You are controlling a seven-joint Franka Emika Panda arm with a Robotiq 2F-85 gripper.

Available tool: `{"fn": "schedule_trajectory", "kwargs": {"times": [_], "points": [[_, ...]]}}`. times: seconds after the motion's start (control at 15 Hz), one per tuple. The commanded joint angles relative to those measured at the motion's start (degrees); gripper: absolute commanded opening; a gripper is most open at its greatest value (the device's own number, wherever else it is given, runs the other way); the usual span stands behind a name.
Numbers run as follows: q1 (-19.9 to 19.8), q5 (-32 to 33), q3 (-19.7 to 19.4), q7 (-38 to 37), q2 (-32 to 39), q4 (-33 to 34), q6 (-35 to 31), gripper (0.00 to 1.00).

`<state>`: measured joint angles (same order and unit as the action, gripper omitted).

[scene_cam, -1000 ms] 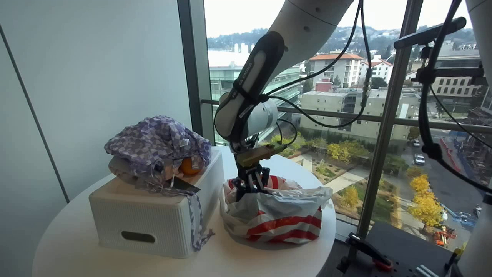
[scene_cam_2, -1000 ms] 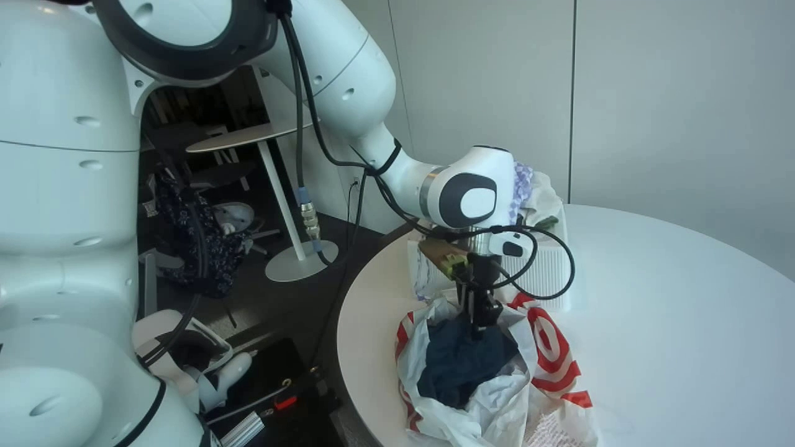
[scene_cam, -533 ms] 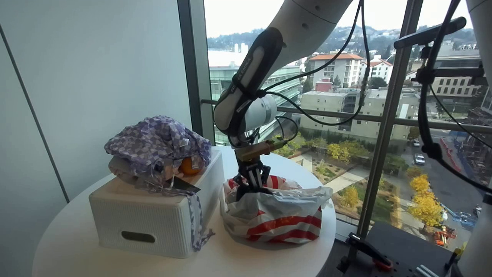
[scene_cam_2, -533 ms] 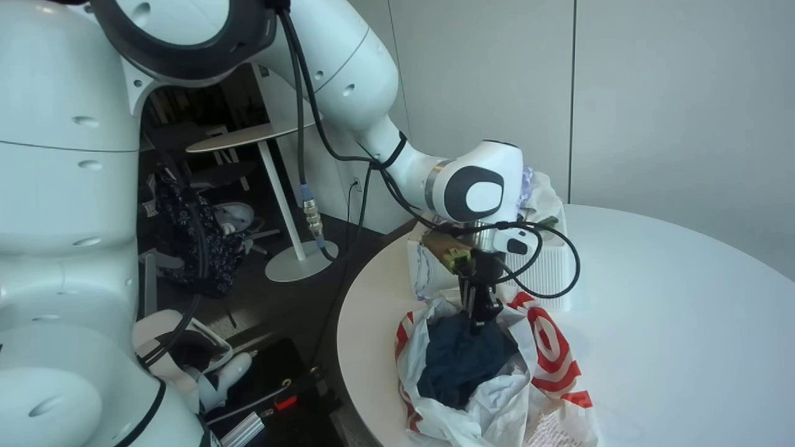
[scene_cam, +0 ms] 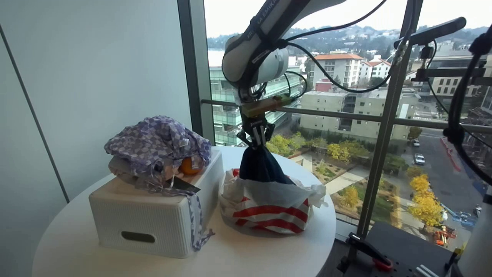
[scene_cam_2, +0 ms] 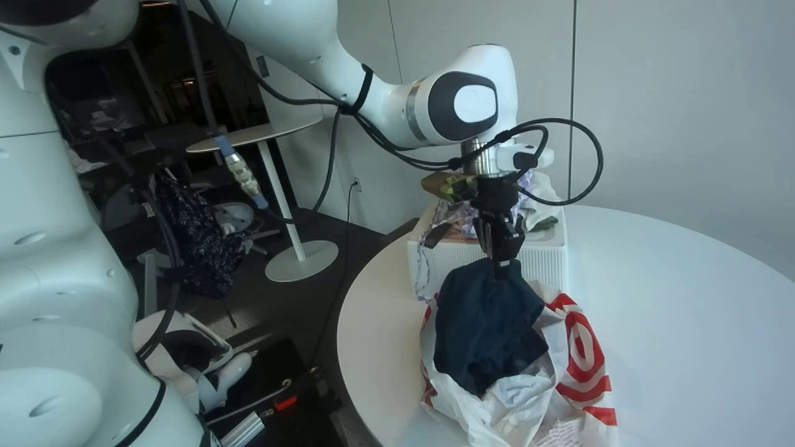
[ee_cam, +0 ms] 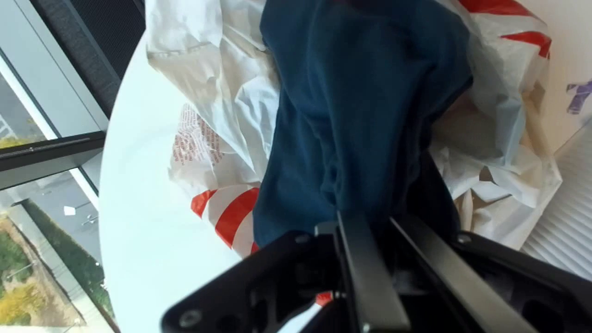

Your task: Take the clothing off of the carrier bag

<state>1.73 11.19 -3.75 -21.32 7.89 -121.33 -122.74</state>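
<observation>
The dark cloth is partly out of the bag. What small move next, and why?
I'd probably raise the end effector straight up a little: it holds the top of the dark cloth, but the lower part sits inside the carrier bag.

Carrier bag (scene_cam: 269, 209) and box (scene_cam: 142, 219) on white table (scene_cam_2: 683, 323)

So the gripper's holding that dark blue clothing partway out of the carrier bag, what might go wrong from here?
The clothing hangs from one pinched peak, so it could slip out of the gripper. Its lower part sits inside the carrier bag, which might snag and lift along with it. The bag stands near the edge of the table, so a sideways pull could drag it off.
</observation>
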Motion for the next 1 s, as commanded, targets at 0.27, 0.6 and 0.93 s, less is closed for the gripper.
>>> {"fn": "schedule_trajectory", "kwargs": {"times": [0.27, 0.6, 0.93], "points": [[-0.38, 18.16, 5.58, -13.39, -22.63, -2.89, 3.55, 0.04], [-1.2, 24.15, 13.92, -19.35, -32.02, 1.53, 7.52, 0.05], [-0.47, 30.5, 23.55, -23.84, -35.56, 10.52, 10.9, 0.05]]}}
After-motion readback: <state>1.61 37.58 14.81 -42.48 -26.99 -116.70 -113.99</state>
